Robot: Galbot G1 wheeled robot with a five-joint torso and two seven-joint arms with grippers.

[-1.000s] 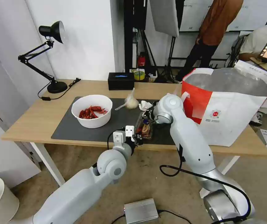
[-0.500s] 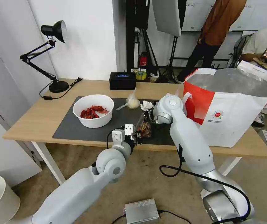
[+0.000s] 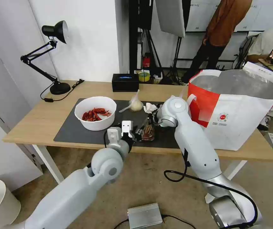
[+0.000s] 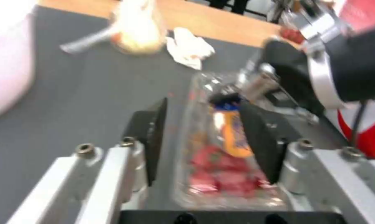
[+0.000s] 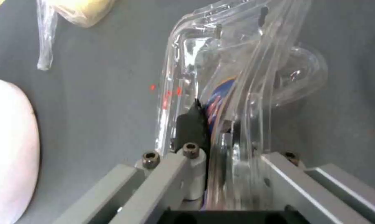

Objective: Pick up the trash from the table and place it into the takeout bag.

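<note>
On the far left of the light-wood tabletop (image 3: 41, 117) a black desk lamp (image 3: 52, 60) stands by the wall, its base near the back edge. Next along, on the dark grey mat (image 3: 79, 133), sits the white bowl (image 3: 95, 113) with red crayfish shells inside. Behind the mat, near the back edge, lies a black rectangular box (image 3: 125, 82). Right of the bowl, toward the back of the mat, the knotted clear bag (image 3: 135, 104) lies with its twisted tail pointing toward the bowl, and the crumpled white tissue (image 3: 149, 107) rests just beside it. At the front of the mat the left gripper (image 3: 135, 132) reaches in from the near edge; in the left wrist view its jaws are spread, one dark pad on either side of the clear clamshell box (image 4: 220, 149), and whether the pads touch the box I cannot tell. The box holds red scraps and an orange and blue packet, and in the head view it stands tilted up on the mat (image 3: 147, 131) between the two grippers. The right gripper (image 5: 208, 124) comes at it from the right side, its arm bent over the front edge of the tabletop; its jaws are pinching the thin plastic wall of the clamshell box (image 5: 237, 62). Farthest right, the takeout bag (image 3: 238, 117) stands upright on the tabletop with its mouth open and silver lining showing, well apart from the bowl and just behind the right arm's elbow.
</note>
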